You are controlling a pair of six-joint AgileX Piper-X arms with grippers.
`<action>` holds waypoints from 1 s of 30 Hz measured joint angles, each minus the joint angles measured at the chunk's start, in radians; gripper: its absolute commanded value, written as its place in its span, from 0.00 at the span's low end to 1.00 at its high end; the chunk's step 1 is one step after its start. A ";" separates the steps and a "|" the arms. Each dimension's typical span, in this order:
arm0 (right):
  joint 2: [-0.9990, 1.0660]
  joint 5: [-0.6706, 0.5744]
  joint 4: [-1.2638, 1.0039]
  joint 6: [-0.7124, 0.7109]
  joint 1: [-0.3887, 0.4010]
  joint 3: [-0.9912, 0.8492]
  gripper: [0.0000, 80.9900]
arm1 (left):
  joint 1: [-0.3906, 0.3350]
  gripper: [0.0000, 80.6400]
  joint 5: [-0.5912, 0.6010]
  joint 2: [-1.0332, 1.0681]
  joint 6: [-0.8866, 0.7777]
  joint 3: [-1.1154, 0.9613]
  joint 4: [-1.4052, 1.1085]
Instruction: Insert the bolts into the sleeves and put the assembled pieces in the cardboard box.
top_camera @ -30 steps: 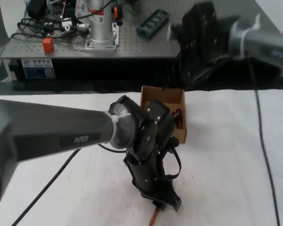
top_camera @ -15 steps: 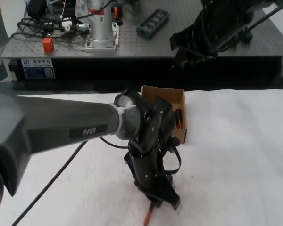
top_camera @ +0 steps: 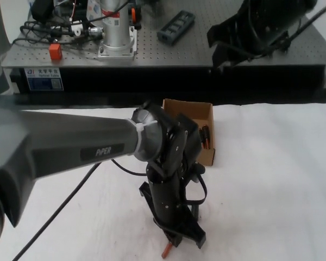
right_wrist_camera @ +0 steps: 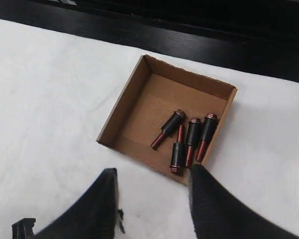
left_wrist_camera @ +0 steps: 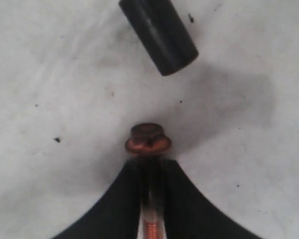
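Swinging up and away over the last second, the right jaws hang wide open and empty with the box (right_wrist_camera: pixel 139 84) of finished pieces (right_wrist_camera: pixel 187 137) beyond them, while the left jaws, barely shifted, pinch a bolt (left_wrist_camera: pixel 148 142) whose head pokes just past them toward the loose sleeve (left_wrist_camera: pixel 158 35), so insertion looks next.

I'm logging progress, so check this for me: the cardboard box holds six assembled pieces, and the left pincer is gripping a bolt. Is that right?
Not quite. The cardboard box holds four assembled pieces, not six; the right wrist view shows them lying together on its floor. The rest stands: the left pincer is gripping a bolt, as the left wrist view shows.
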 measured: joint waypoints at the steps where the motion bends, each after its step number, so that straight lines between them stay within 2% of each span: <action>1: -0.020 0.000 -0.008 0.000 0.000 0.030 0.41 | 0.000 0.01 0.000 0.000 0.000 0.000 0.002; 7: -0.098 0.000 -0.018 0.000 0.014 0.230 0.41 | 0.000 0.01 0.000 0.000 0.000 0.000 0.004; 13: -0.066 0.000 -0.053 0.000 0.059 0.372 0.41 | 0.021 0.01 -0.116 -0.092 -0.008 0.061 0.021; 22: 0.137 0.000 -0.190 0.095 0.144 0.398 0.41 | 0.198 0.01 -0.158 -0.595 -0.123 0.373 -0.123; 26: 0.235 0.000 -0.197 0.138 0.174 0.398 0.41 | 0.231 0.01 -0.158 -0.754 -0.137 0.462 -0.129; 30: 0.289 0.013 -0.222 0.180 0.222 0.398 0.41 | 0.234 0.01 -0.158 -0.864 -0.144 0.509 -0.130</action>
